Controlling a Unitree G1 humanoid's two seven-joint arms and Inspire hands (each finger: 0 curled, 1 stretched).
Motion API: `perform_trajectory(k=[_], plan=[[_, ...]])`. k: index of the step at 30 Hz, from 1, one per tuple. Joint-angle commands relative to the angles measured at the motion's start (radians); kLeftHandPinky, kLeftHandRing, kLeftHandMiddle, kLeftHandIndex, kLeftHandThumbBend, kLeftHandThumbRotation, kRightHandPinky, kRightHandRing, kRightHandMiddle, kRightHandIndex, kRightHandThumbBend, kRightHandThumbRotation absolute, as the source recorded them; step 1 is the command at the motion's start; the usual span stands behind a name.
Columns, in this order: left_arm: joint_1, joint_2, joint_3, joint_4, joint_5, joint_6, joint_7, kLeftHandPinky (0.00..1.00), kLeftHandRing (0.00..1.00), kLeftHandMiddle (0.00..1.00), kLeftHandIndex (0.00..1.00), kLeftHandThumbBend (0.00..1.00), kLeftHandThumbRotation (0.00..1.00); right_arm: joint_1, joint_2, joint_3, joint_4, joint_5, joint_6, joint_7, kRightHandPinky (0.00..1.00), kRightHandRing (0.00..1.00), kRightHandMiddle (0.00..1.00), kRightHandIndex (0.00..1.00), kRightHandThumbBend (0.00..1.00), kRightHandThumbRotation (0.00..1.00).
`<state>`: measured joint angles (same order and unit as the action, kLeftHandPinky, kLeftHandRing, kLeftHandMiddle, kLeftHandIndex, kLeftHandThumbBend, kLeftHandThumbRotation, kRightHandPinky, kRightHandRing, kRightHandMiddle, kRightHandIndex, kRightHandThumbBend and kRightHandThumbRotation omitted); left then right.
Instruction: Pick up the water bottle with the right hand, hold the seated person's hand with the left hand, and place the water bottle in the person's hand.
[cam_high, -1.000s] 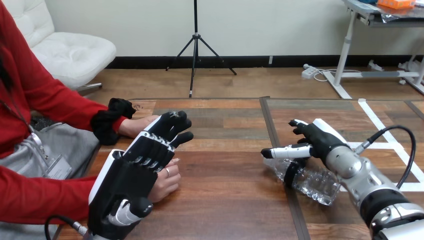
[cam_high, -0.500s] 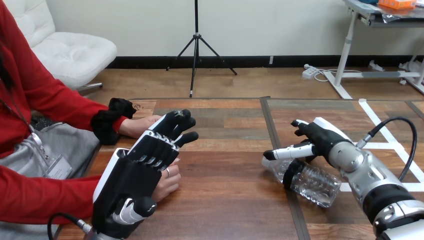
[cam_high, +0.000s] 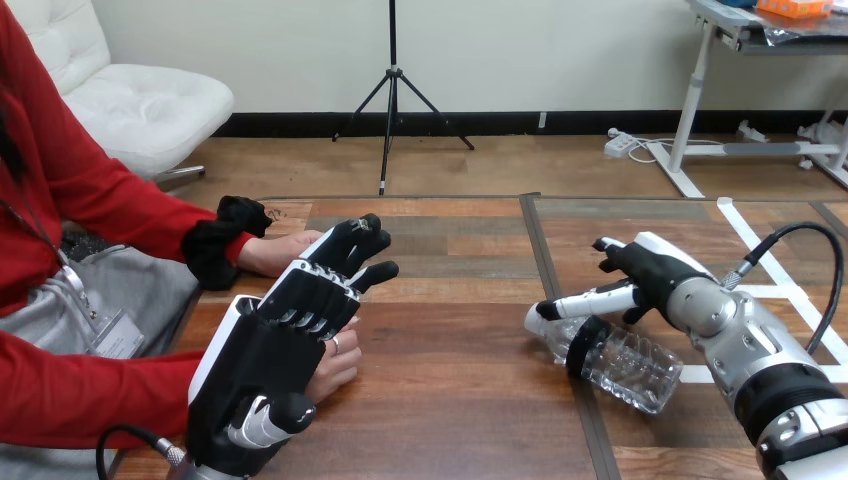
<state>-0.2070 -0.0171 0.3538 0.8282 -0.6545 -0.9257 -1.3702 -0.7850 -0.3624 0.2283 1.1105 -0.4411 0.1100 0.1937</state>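
**Water bottle: flat on table, ungripped, below right hand**

Water bottle (cam_high: 620, 362): on its side on the wooden table (cam_high: 450, 400), right half. Long axis diagonal, with the cap end towards the table's middle and the base towards the robot.
Right hand (cam_high: 645, 275): just beyond the neck end, fingers straight and spread, holding nothing; the nearer hand by far.
Left hand (cam_high: 270, 350): fingers extended, lying over the person's nearer hand (cam_high: 338, 368); no clasp visible.

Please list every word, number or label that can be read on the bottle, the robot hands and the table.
No text can be read.
water bottle: a dark band, nothing legible on it.
left hand, right hand: no marks to read.
table: white tape lines, no writing.
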Motion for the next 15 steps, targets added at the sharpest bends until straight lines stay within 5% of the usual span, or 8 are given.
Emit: perform_trajectory(k=[1,15], plan=[[-0.07,-0.013,-0.02,0.003,0.011,-0.004,0.007,0.89,0.95,0.95,0.9,1.0,0.63,-0.01,-0.025,0.009,-0.088,-0.004,0.013,-0.005,0.58,0.78,0.86,0.99,1.0,0.42],[-0.081,-0.033,-0.02,0.014,0.003,-0.012,0.008,0.89,0.95,0.95,0.9,1.0,0.64,0.039,-0.059,-0.005,-0.26,0.005,0.117,0.051,0.49,0.73,0.79,0.99,1.0,0.43]])
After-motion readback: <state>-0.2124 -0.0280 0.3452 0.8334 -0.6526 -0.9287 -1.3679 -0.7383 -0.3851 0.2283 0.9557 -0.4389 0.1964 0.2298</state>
